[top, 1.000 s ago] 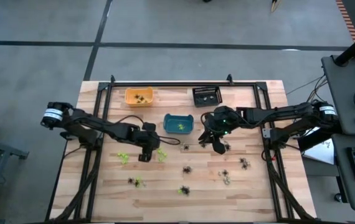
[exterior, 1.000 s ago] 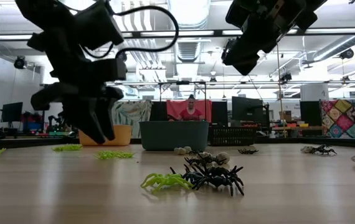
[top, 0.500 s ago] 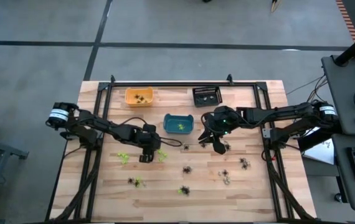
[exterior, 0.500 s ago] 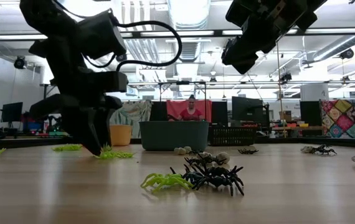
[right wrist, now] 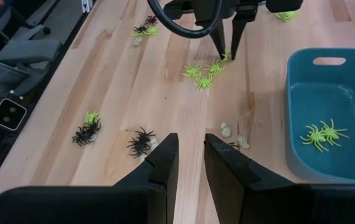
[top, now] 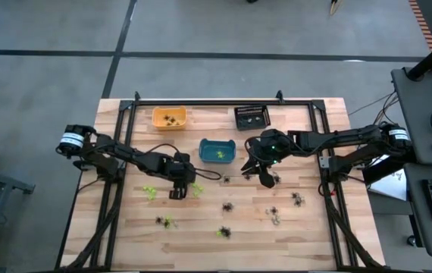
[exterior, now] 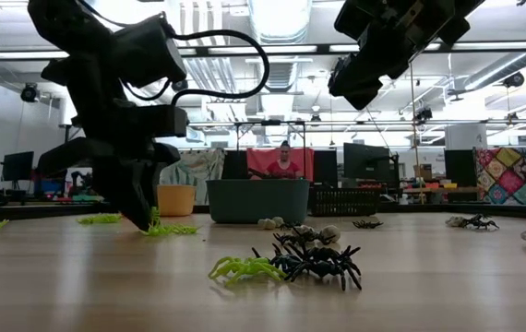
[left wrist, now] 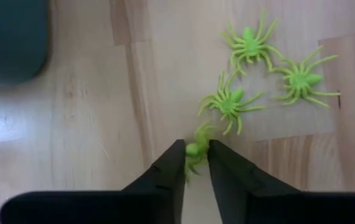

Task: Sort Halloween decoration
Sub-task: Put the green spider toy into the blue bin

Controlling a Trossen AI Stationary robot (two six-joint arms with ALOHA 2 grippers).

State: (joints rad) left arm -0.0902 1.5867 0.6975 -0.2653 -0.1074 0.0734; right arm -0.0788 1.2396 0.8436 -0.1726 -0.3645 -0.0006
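We judge the step in hand as the pick: the left gripper, low centre of its wrist frame, is down on the wood with its fingers pinching one lime green spider. Three more green spiders lie just above it in that frame (untouched). In the high view the left gripper sits left of centre, below the teal bin, which already holds green ones. The right gripper hangs above the table, fingers a narrow gap apart, holding nothing. Next move likely calls for a lift and a carry to the teal bin, keeping the pinch firm (the spider is tiny, could slip).
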